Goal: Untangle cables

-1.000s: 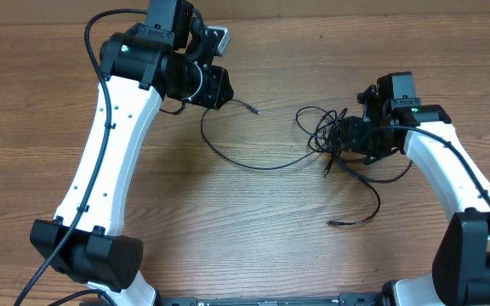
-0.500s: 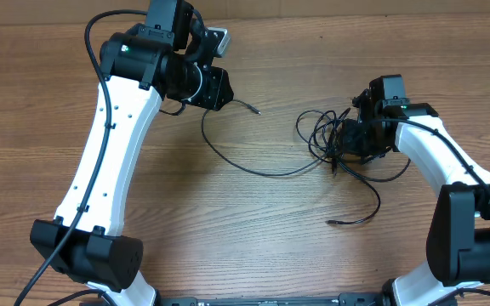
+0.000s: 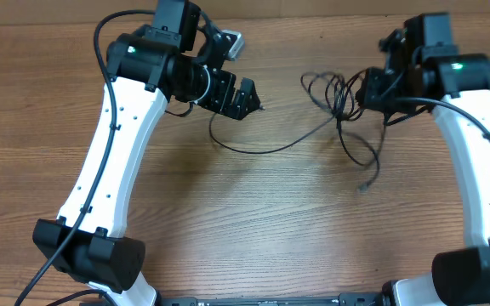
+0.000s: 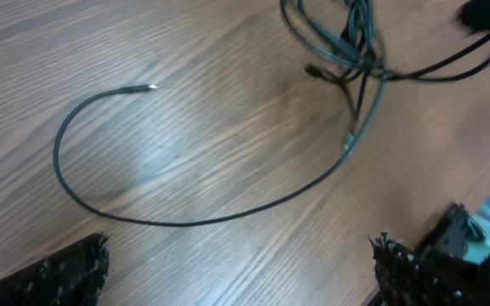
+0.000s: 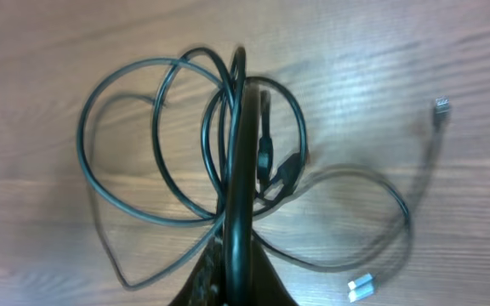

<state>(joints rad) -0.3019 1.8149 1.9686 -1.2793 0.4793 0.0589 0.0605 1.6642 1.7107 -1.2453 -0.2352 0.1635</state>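
The cables form a loose black tangle (image 3: 334, 89) at the back right, held up off the wooden table (image 3: 253, 221). My right gripper (image 3: 373, 90) is shut on one of its strands. In the right wrist view that strand (image 5: 236, 144) rises straight out of the closed gripper (image 5: 235, 276), with loops (image 5: 126, 144) and plug ends (image 5: 439, 105) hanging around it. One long strand (image 3: 266, 151) trails left across the table to a free plug (image 3: 259, 108). My left gripper (image 3: 248, 99) is open just above that end with nothing in it. In the left wrist view the same strand (image 4: 185, 223) curves ahead of my wide-open gripper (image 4: 236, 274).
A loose cable end (image 3: 365, 184) dangles below the tangle toward the table's middle right. The thick black cable (image 3: 100, 68) wired along the left arm loops over its upper link. Both arm bases stand at the near table edge.
My left gripper opened wide above the long strand. The right gripper shut on the tangle, then rose and moved back and right, dragging the cables with it.
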